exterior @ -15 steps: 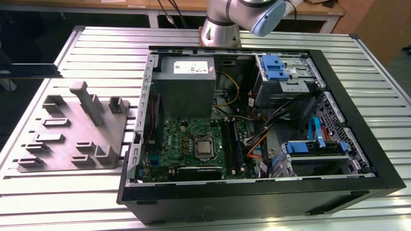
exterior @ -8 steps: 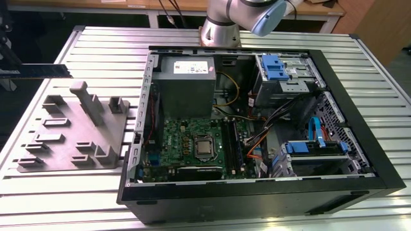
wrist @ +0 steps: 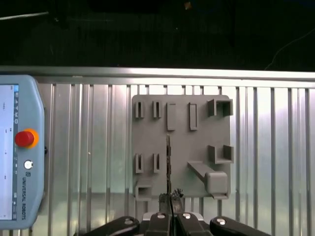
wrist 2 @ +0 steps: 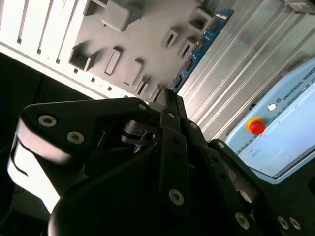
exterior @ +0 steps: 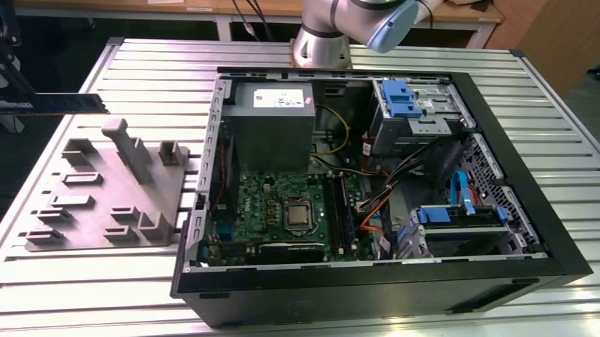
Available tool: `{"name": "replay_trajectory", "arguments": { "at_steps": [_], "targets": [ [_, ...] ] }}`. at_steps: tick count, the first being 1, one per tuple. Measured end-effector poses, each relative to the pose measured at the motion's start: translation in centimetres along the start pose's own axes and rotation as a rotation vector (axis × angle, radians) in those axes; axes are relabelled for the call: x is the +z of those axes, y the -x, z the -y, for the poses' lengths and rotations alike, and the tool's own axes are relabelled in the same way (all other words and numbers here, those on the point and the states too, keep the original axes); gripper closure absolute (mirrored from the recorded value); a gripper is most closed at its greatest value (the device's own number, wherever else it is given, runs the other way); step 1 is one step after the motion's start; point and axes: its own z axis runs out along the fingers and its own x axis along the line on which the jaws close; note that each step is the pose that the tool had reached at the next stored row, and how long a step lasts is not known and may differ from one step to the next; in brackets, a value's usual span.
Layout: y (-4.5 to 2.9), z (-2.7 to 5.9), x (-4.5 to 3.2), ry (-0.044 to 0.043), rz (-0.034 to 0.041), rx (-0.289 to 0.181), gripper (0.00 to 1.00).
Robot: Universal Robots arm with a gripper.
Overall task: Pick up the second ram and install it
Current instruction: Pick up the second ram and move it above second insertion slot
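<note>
My gripper (exterior: 10, 98) is at the exterior view's far left, shut on one end of the second ram (exterior: 70, 104), a long dark stick held level in the air above the grey holder tray (exterior: 103, 196). In the second wrist view the ram's (wrist 2: 199, 46) blue board with dark chips sticks out from between the closed fingers (wrist 2: 172, 105). The first wrist view has the ram (wrist: 168, 162) edge-on over the holder tray (wrist: 197, 142), with the gripper (wrist: 170, 209) clamped on its near end. The open computer case (exterior: 525, 203) lies to the exterior view's right, its green motherboard (exterior: 272, 203) exposed.
Black memory slots (exterior: 342, 210) run beside the processor socket (exterior: 299, 214). Cables, a power supply (exterior: 272, 105) and blue-tabbed drive bays (exterior: 412, 105) crowd the case. A teach pendant (wrist: 19, 147) lies on the ribbed metal table (exterior: 140, 63). The arm's base (exterior: 324, 42) stands behind the case.
</note>
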Motion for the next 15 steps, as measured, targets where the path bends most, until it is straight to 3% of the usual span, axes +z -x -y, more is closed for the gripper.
{"name": "replay_trajectory", "arguments": {
  "at_steps": [15],
  "targets": [
    [0.0,0.21,-0.01,0.0001,0.0,0.0,0.89]
  ]
}}
